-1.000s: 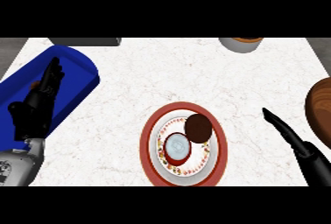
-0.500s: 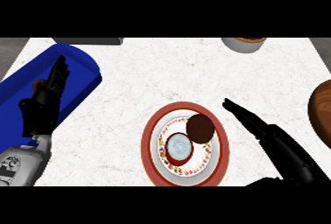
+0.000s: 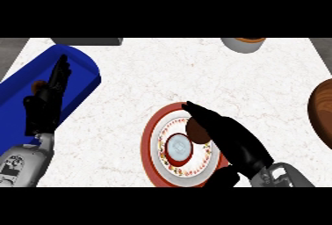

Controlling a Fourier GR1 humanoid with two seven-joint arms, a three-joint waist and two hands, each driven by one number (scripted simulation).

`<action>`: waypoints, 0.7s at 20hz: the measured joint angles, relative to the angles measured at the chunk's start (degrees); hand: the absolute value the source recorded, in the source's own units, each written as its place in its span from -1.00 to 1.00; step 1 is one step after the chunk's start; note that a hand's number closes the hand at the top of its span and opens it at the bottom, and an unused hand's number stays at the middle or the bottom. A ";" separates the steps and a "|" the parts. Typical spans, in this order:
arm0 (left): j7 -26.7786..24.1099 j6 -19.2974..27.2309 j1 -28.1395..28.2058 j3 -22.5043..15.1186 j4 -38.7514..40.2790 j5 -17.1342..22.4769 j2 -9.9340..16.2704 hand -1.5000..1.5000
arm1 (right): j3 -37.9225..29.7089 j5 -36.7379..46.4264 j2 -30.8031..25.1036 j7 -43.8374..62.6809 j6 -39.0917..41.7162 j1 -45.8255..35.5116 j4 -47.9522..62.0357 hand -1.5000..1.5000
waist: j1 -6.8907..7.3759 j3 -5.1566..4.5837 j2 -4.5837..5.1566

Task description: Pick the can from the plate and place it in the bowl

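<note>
- Presently, head view: the red-rimmed plate (image 3: 154, 151) sits on the white marbled counter (image 3: 194, 74), low and centre. Two things rest on it: a can (image 3: 179, 147), seen end-on with its pale round top, at the plate's middle, and a dark brown round item (image 3: 196, 130) touching the can at its upper right.
- Right hand (image 3: 230, 139) lies over the plate's right side, fingers long and straight, tips past the brown item. Nothing is grasped. Judged: it is lining up beside the can, not yet closing.
- Thumb position is hard to read against the dark palm.
- Left hand (image 3: 47, 100) rests at the left edge, fingers straight and pointing up, over a blue tray-like object (image 3: 84, 72). It holds nothing and looks parked out of the way.
- Brown wooden bowl (image 3: 322, 114), the likely target, is cut by the right edge, well apart from the plate.
- Grey object (image 3: 88, 41) and a small cup (image 3: 243, 44) sit at the far edge.
- Risk, judged: the brown item crowds the can on the hand's approach side.
</note>
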 measured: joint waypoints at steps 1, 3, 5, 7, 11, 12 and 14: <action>-0.45 -0.31 -0.05 0.37 0.30 0.10 -0.11 0.00 | 0.93 0.62 1.22 2.05 0.58 -0.78 0.72 -1.00 | -0.05 0.00 -0.01; -1.20 -0.62 0.73 0.69 0.29 -0.06 -0.64 0.00 | 2.17 2.15 2.39 2.74 1.56 -0.67 3.06 -1.00 | -0.10 0.01 -0.02; -1.76 -0.93 1.41 0.99 0.03 -0.49 -1.09 0.00 | 2.68 3.58 3.91 3.41 2.51 -0.87 5.59 -1.00 | -0.15 0.02 -0.03; -2.13 -1.56 2.03 1.91 -0.30 -0.97 -1.47 0.00 | 2.20 5.26 5.31 3.09 3.31 -0.15 7.06 -1.00 | -0.24 0.03 -0.03; -0.81 -2.37 3.52 2.69 -2.74 -2.20 -2.16 0.00 | 1.49 8.91 8.77 0.63 3.82 -0.21 12.42 -1.00 | -0.24 0.04 -0.04; -0.80 -2.35 4.08 2.69 -3.15 -2.95 -2.63 0.00 | 1.46 9.66 9.60 0.97 4.36 0.21 12.42 -1.00 | -0.27 0.05 -0.04; -0.19 -3.13 3.34 3.34 -2.85 -3.49 -3.07 0.00 | 1.59 11.65 11.21 -0.19 4.27 1.07 14.21 -1.00 | -0.34 0.05 -0.05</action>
